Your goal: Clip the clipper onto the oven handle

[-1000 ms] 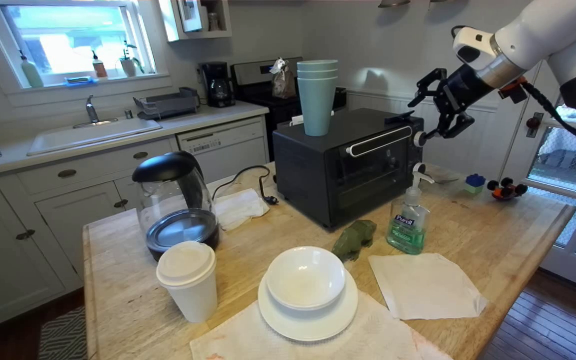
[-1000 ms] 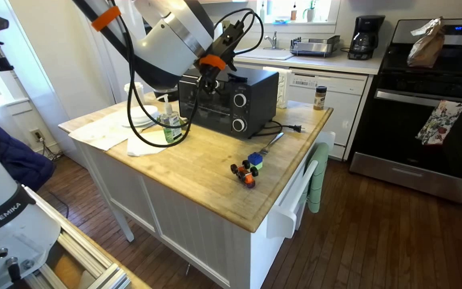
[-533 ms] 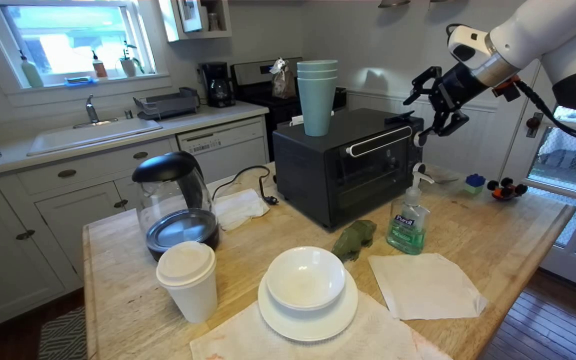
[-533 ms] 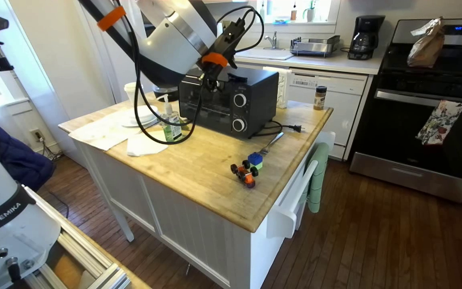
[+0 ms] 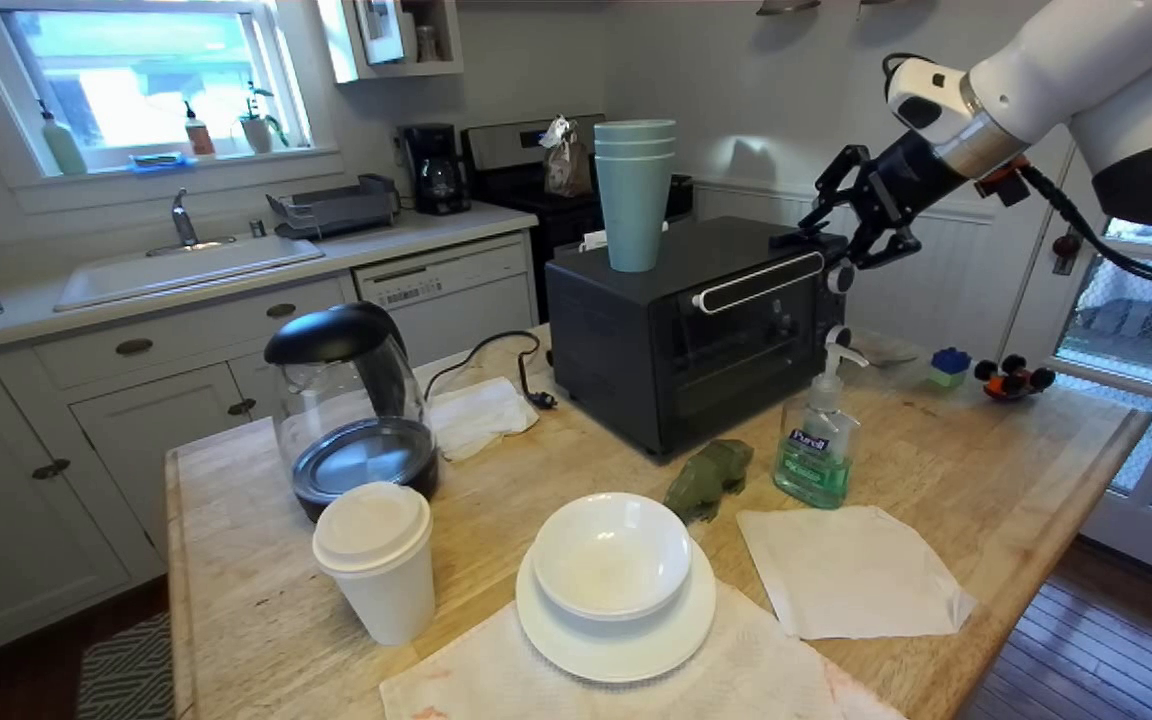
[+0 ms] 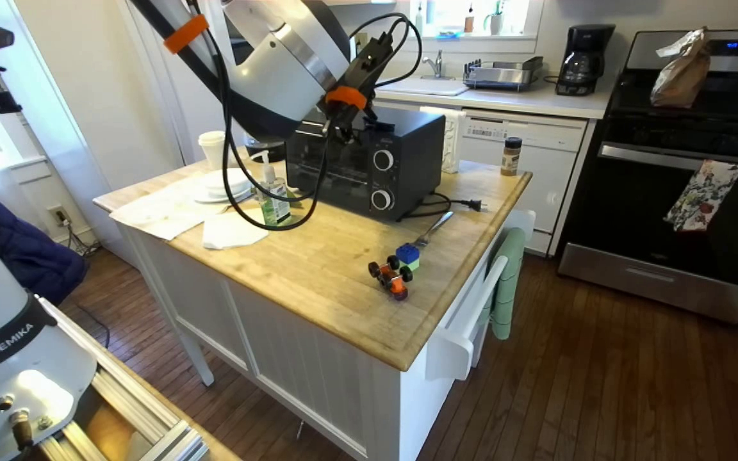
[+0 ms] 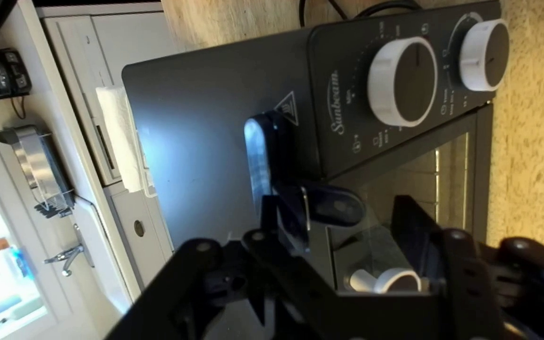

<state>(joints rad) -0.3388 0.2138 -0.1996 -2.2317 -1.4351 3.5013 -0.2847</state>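
Note:
The clipper [image 7: 258, 151], dark blue to black with a shiny face, lies on the black toaster oven's top [image 5: 626, 262] near its front corner on the knob side. One end of it juts past the front edge in the wrist view. My gripper [image 7: 335, 208] reaches over that corner with its fingers parted. One finger [image 7: 268, 212] stands against or just beside the clipper's side; a gap separates the clipper from the opposite finger [image 7: 409, 226]. The oven handle [image 5: 758, 285], a light bar, runs along the upper front of the door, with nothing on it. Its end shows low between my fingers in the wrist view.
Stacked pale green cups [image 5: 633, 200] stand on the oven top. A sanitizer bottle [image 5: 816, 455] and a green figurine [image 5: 708, 480] sit in front of the door. White knobs [image 7: 403, 81] stick out near the gripper. A toy car [image 6: 391, 276] lies on the table.
My gripper has shifted slightly over the oven's corner, to the left in an exterior view. Its fingers have come closer together around the clipper's end. The clipper has not moved.

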